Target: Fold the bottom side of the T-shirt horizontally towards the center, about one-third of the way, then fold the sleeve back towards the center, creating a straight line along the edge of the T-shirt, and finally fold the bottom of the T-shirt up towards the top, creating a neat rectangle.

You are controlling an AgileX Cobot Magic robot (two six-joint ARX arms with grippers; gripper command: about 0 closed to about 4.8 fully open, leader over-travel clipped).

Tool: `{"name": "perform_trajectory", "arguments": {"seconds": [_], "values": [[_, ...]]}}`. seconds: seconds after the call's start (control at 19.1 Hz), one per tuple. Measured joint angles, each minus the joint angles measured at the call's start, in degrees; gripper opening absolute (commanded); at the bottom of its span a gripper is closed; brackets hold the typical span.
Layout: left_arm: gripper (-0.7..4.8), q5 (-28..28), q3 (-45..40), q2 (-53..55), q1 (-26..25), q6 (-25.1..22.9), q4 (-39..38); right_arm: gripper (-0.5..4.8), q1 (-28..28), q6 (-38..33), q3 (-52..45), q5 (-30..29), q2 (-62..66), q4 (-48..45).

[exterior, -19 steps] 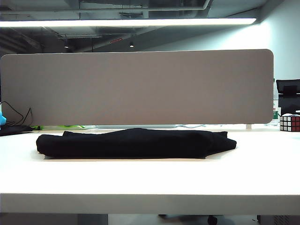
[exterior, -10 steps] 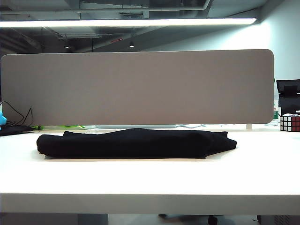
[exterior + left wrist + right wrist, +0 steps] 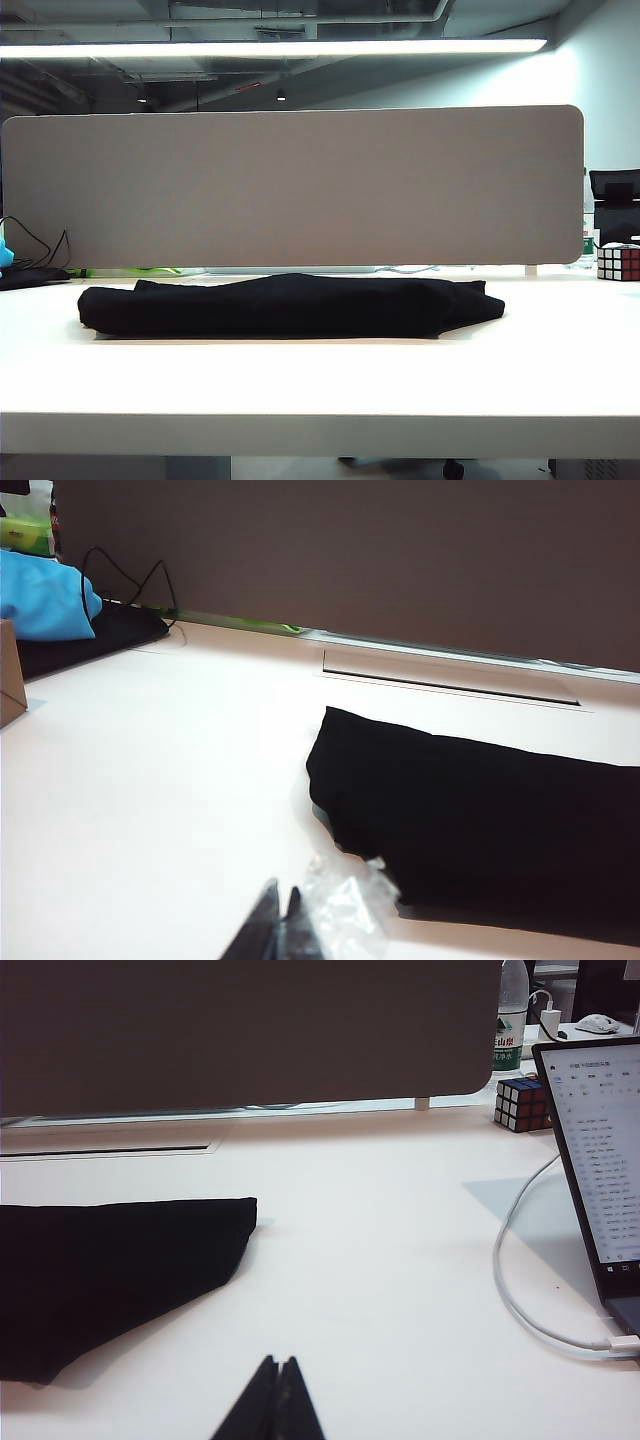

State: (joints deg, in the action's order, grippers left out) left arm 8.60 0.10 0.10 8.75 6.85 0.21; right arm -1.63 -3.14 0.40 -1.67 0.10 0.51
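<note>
No change over the last second: T-shirt (image 3: pixel 290 306) lying just as before, a folded black bundle mid-worktop (image 3: pixel 320 385), untouched. Left end effector (image 3: pixel 278 925) closed on a piece of clear plastic, hanging just near of the bundle's left end. Right end effector (image 3: pixel 278 1392) closed and empty, near of the right end. Probably folding finished, or nearly so. White worktop backed by a grey partition (image 3: pixel 292 186); Rubik's cube (image 3: pixel 618 261) far right, laptop (image 3: pixel 600 1160) and white cable (image 3: pixel 540 1290) beside it.
</note>
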Motion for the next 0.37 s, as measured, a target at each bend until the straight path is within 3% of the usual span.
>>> {"name": "perform_trajectory", "arguments": {"seconds": [0.37], "values": [[-0.06,0.0,0.0,0.0,0.0,0.0,0.0,-0.04,0.0,0.0,0.0,0.0,0.0,0.4]]}}
